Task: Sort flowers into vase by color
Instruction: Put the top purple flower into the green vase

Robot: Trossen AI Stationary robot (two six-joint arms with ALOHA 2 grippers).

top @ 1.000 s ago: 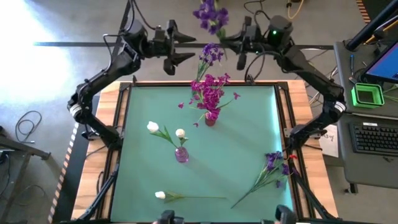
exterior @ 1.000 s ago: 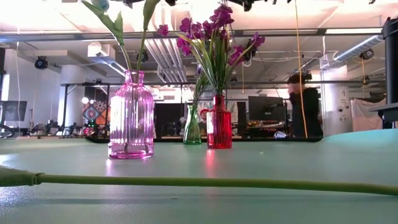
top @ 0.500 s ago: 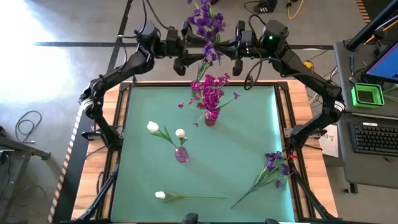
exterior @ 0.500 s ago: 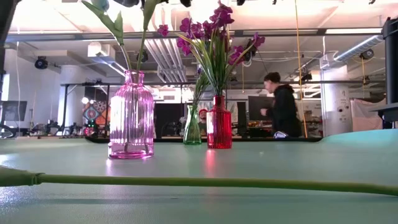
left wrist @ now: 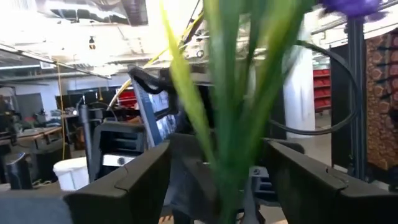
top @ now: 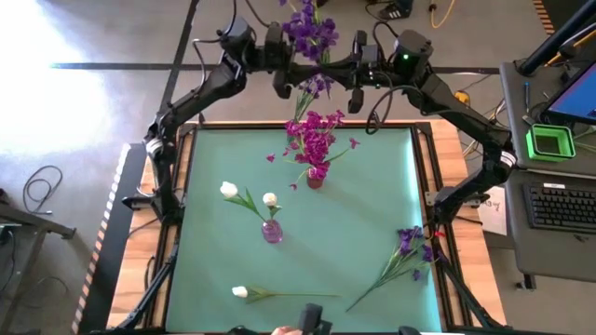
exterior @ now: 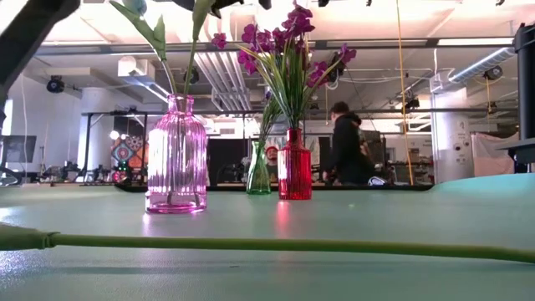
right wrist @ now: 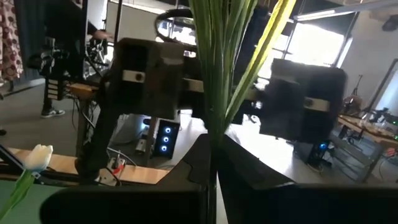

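On the green table (top: 372, 214), the pink ribbed vase (exterior: 176, 155) stands left of centre and holds two white tulip buds (top: 229, 191) on green stems. To its right and farther back, the red vase (exterior: 294, 164) holds a spread of magenta-pink flowers (top: 315, 138). In the low view a small green vase (exterior: 258, 170) stands just left of the red one, with green stems rising from it. Above the far edge, the left gripper (top: 282, 67) has its fingers spread on either side of a violet-purple flower's (top: 308, 33) stem, while the right gripper (top: 358, 67) pinches that stem tight. A loose white tulip (top: 241, 292) lies near the front edge, and loose purple flowers (top: 411, 242) lie at the right.
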